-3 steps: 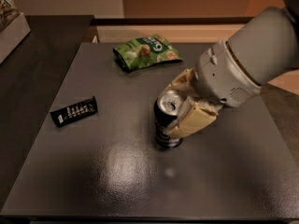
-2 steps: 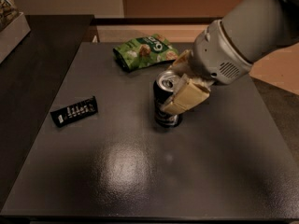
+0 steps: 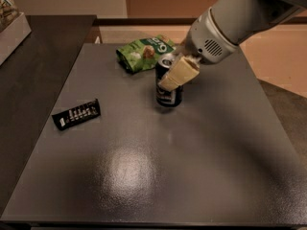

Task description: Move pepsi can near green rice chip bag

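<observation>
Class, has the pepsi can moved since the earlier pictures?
Yes. Gripped by the gripper at its top, the pepsi can has shifted toward the green rice chip bag.

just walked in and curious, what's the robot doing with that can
The robot arm's gripper is closed around the pepsi can, holding it upright at the far side of the grey table. The can is right by the near edge of the green rice chip bag, not yet released. A black wrapper lies apart, to the left.

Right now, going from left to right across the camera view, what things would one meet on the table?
First the black wrapper → green rice chip bag → pepsi can, with the gripper shut on its upper part.
</observation>
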`<state>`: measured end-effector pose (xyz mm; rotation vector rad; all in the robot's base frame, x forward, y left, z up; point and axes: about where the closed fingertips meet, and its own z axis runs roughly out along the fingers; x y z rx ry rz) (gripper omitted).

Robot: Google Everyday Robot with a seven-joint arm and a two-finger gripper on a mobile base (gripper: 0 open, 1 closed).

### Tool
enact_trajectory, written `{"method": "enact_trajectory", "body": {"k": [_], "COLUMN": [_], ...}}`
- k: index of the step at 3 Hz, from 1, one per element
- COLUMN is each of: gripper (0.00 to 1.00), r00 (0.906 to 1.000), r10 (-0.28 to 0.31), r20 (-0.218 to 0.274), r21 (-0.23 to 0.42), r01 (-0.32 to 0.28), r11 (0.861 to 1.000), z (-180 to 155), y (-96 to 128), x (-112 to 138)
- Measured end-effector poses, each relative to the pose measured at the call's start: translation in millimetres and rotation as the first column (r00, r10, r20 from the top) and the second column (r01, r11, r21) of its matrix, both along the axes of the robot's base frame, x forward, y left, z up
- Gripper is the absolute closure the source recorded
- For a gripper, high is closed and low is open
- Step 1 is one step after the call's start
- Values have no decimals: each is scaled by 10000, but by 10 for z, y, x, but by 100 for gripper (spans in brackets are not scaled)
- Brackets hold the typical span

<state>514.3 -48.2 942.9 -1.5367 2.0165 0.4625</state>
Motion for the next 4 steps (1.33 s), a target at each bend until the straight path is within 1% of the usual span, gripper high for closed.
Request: {"method": "enact_trajectory", "body": {"k": [1,2,3,4], "gripper": [100,100,100,84], "r00": [9962,9874,9792,9700], "r10": [-871,-1579,-2027,-2405], "r20": [-79,-50,73,349], "r21": [163,283,294,306], "r01": [872,1580,2024,2395], "r11": [9961,9870,9789,9704], "z": [-85,-176,-239,-269], "y": [-11,-38,-62,-98], "x": [363,677,911,1059]}}
